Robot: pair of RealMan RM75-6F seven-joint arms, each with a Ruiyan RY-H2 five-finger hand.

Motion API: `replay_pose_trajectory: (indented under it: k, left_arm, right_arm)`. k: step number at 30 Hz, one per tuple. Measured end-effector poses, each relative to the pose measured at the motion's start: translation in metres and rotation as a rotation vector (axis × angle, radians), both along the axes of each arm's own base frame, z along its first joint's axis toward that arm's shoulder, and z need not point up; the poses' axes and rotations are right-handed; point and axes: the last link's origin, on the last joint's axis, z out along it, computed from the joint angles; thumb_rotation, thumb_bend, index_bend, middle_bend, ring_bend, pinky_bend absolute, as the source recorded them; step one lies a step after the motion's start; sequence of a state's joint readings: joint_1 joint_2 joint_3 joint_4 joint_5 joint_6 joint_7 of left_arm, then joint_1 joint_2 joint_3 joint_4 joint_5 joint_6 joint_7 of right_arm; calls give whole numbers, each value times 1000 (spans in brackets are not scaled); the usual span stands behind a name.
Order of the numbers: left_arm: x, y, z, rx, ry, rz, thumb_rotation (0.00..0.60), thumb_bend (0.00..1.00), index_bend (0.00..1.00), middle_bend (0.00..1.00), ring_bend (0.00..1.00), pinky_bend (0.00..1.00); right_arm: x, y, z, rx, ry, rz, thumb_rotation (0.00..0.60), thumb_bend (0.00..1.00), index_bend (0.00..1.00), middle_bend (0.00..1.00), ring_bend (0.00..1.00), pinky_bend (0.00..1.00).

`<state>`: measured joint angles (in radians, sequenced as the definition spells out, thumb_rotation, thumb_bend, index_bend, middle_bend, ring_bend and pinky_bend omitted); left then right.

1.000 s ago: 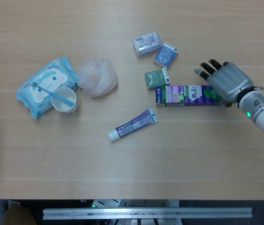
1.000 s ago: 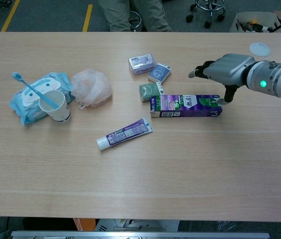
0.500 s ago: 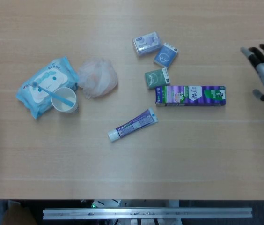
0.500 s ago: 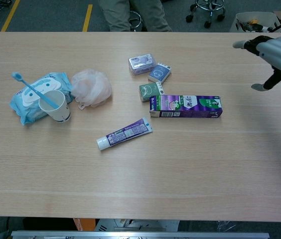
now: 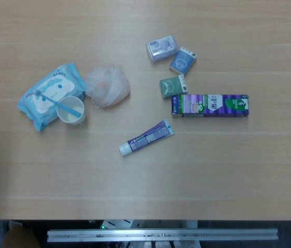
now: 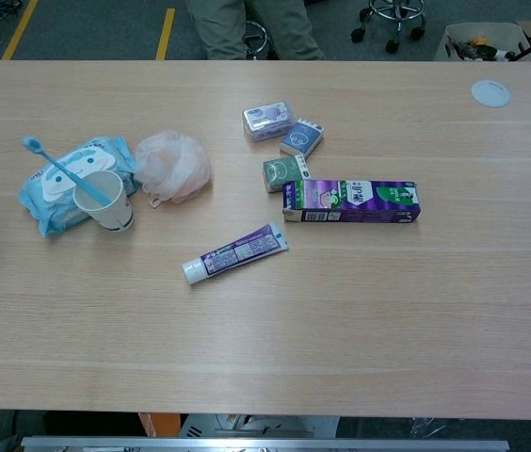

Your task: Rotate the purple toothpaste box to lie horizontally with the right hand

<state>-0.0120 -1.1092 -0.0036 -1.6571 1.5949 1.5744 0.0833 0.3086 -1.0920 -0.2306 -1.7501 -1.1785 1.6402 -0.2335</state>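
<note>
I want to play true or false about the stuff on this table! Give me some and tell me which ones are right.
1. The purple toothpaste box lies flat, lengthwise across the table. True.
2. The blue toothbrush stands in the white paper cup. True.
3. A robot hand holds the box. False: no hand shows in either view.
4. The purple toothpaste tube lies on top of the box. False: it lies apart, on the wooden table.
5. The small green packet sits by the box's left end. True.
</note>
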Motion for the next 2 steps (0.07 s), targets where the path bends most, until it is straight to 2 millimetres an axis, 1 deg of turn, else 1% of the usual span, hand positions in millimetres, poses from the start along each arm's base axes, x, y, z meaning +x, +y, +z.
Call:
replay_pose_trajectory:
  k: [2]
  left_arm:
    - [2, -1, -1, 1, 1, -2, 600, 311, 217, 140, 188, 160]
  right_arm:
    - [-3, 11, 3, -10, -6, 3, 600, 212, 83, 216, 127, 245]
